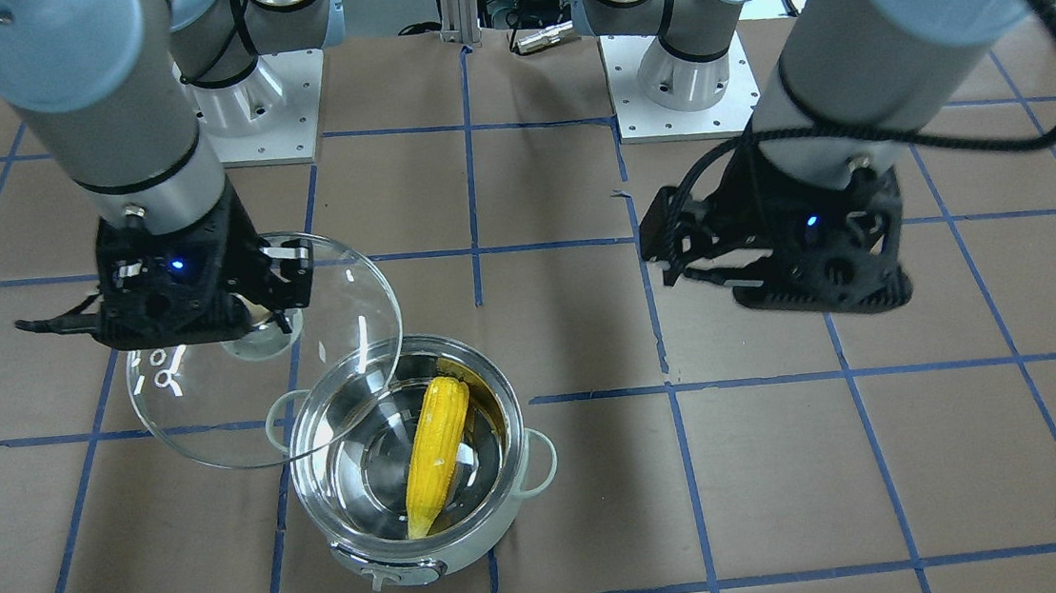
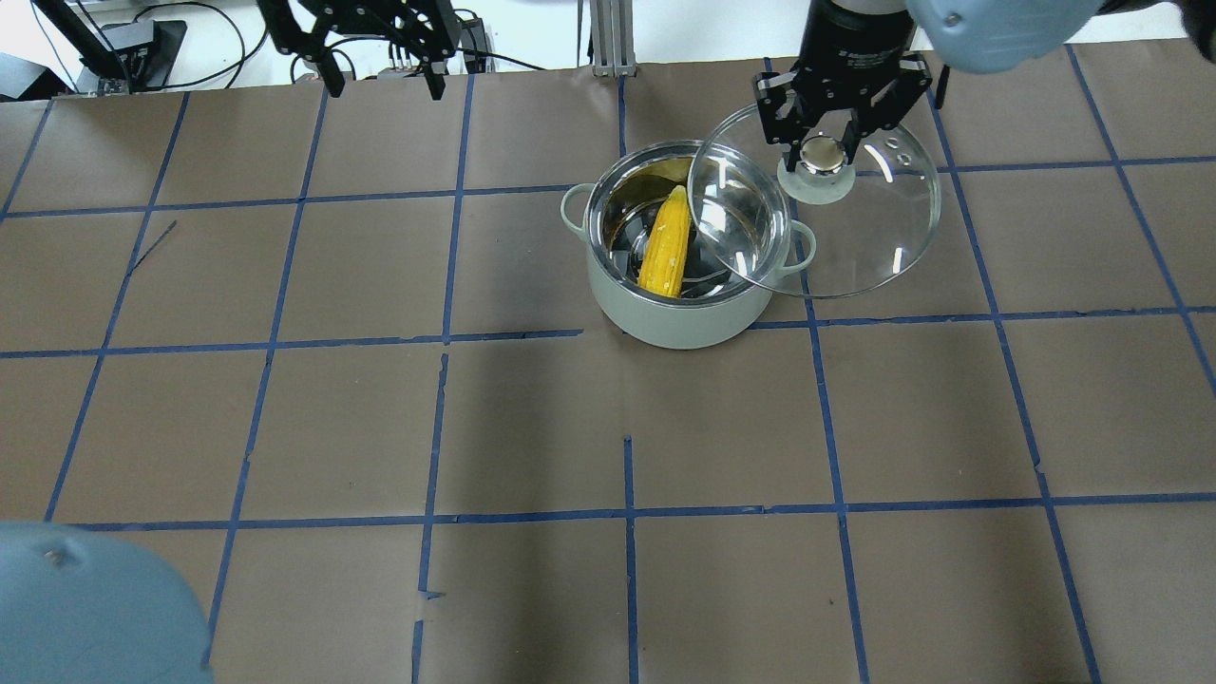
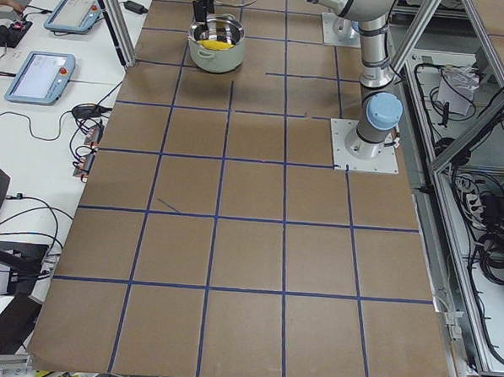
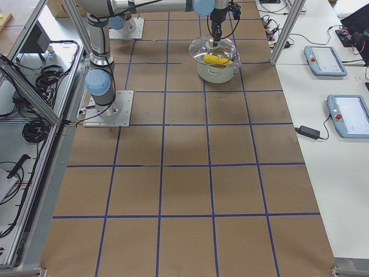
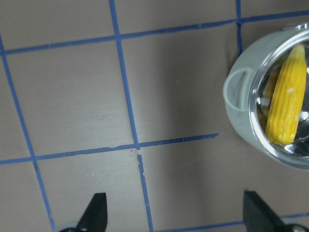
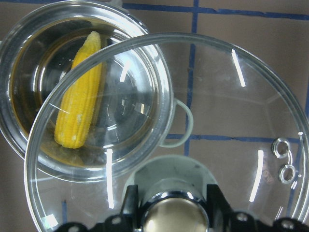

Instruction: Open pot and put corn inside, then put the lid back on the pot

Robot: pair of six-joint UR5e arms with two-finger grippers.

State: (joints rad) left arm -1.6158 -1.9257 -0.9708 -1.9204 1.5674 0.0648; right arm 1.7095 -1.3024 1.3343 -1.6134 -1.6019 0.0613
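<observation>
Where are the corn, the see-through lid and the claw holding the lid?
corn (image 1: 437,453): front-facing view, middle of the yellow ear.
lid (image 2: 879,237): overhead view, clear glass away from the knob.
right gripper (image 2: 823,154): overhead view, midway between its fingertips, at the lid's knob.

Right fingers pinched, left fingers spread.
</observation>
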